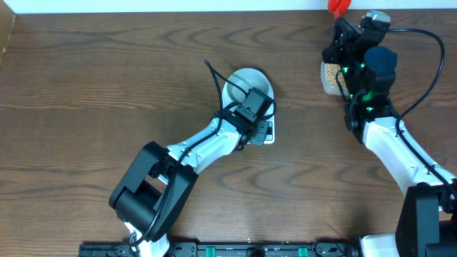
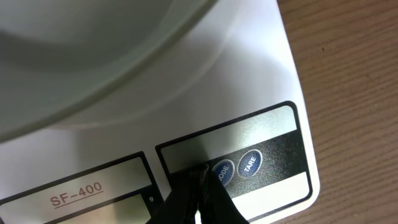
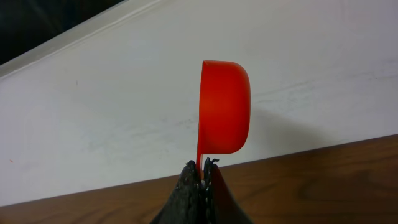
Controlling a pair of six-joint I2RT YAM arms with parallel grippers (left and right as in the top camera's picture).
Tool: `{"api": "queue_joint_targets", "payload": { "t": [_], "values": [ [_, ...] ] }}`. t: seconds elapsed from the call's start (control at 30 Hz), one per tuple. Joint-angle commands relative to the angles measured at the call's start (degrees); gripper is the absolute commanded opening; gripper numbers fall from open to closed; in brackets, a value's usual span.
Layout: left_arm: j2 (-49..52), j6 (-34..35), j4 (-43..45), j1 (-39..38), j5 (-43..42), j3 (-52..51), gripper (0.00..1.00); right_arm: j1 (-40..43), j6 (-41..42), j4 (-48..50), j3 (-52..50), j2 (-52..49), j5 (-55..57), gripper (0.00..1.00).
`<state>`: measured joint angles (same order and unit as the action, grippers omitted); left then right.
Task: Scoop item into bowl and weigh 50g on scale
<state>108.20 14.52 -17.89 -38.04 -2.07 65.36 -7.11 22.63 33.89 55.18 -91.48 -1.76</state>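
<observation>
The bowl (image 1: 241,80) was found standing on the scale (image 2: 249,81), behind its button panel, so this preparing step was judged as done. No beans were seen in the part of the bowl that showed from above. Much of it was covered by the left arm (image 1: 203,143), so its content could not be told fully.

The left pincer (image 2: 199,183) was clenched with nothing between its tips. The tips were lowered to the front edge of the scale, at the MODE button (image 2: 223,170) or just beside it, with the TARE button (image 2: 250,164) next in the row. From this it was judged that the scale was being switched on or set up. Whether the button was really pressed could not be told, and the display could not be read.

The beans (image 1: 329,73) were lying in a clear tub (image 1: 323,86) on the tabletop (image 1: 107,86), well apart from the scale, on its right side. The right pincer (image 3: 202,169) was clenched on the handle of a red scoop (image 3: 224,106). The scoop was held in the air beyond the tub, farther from the scale, and it was turned on its side before a white wall (image 3: 124,112). Its open face was not shown, so a load could not be confirmed.

The main work was therefore judged as not yet done: the beans had to be scooped, carried to the bowl, and added until the asked weight was reached.
</observation>
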Motion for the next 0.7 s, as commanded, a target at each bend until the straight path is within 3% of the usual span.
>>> {"api": "queue_joint_targets", "payload": {
  "t": [0.0,0.67],
  "values": [
    [1.09,-0.94,-0.13,-0.11,1.92,-0.63,0.07,-0.48,-1.09,-0.11,1.46,0.09,-0.35,0.01],
    [1.09,-0.96,-0.48,-0.11,3.02,-0.63,0.07,-0.44,-1.11,-0.61,1.46,0.09,-0.35,0.01]
  ]
}}
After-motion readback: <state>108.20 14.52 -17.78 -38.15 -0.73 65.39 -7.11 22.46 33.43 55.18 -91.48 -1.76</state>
